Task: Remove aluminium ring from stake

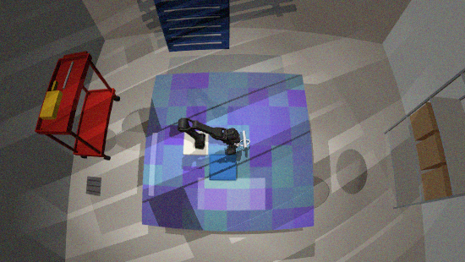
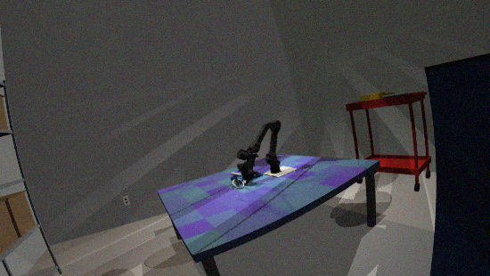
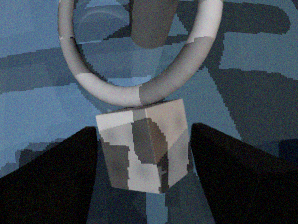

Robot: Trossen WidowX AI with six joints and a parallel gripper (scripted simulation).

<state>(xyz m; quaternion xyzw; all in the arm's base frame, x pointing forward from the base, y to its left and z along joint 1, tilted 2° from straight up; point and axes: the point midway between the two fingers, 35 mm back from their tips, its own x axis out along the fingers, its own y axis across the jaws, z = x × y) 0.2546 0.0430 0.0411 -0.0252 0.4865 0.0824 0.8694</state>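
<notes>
pale aluminium ring (image 1: pixel 248 142) (image 2: pixel 233 184) (image 3: pixel 131 96) around steel stake (image 1: pixel 243 138) (image 2: pixel 236 174) (image 3: pixel 151 25), blocky tab (image 3: pixel 145 145) between open jaws, blue tray (image 1: pixel 223 167) nearby
</notes>
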